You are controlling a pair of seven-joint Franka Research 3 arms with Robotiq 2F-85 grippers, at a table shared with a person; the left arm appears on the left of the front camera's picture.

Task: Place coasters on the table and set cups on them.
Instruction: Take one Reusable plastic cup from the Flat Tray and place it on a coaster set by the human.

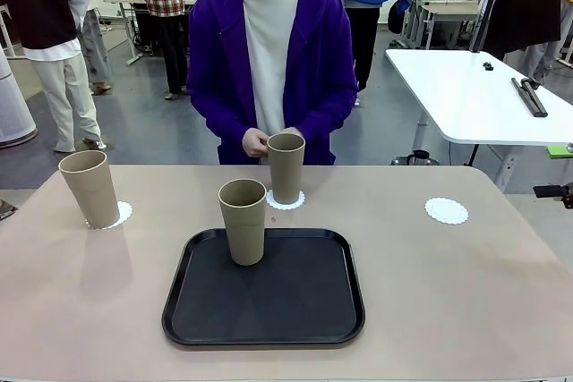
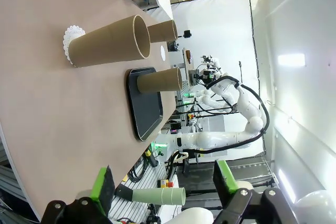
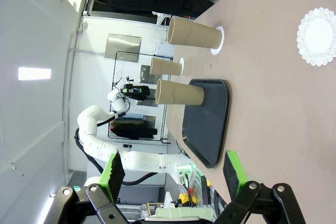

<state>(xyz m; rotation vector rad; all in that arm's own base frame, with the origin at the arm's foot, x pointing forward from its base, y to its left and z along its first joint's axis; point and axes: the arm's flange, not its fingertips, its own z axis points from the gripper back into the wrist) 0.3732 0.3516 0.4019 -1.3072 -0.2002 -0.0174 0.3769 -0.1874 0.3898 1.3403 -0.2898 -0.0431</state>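
Three tan cups stand in the front view. One cup [image 1: 89,188] rests on a white lacy coaster [image 1: 121,214] at the far left of the beige table [image 1: 448,292]. A second cup [image 1: 286,167] stands on a coaster [image 1: 286,200] at the far middle, with the person's hands [image 1: 258,141] right by its rim. The third cup [image 1: 243,221] is on the black tray [image 1: 295,301]. At the far right lies a bare coaster [image 1: 446,210] [image 3: 317,36]. My left gripper [image 2: 163,182] is open above the table's near left, facing the left cup [image 2: 107,43]. My right gripper [image 3: 173,174] is open too, holding nothing.
The person in a purple jacket stands at the table's far edge. A white glossy table [image 1: 474,96] is behind at the right. Other people stand farther back in the room.
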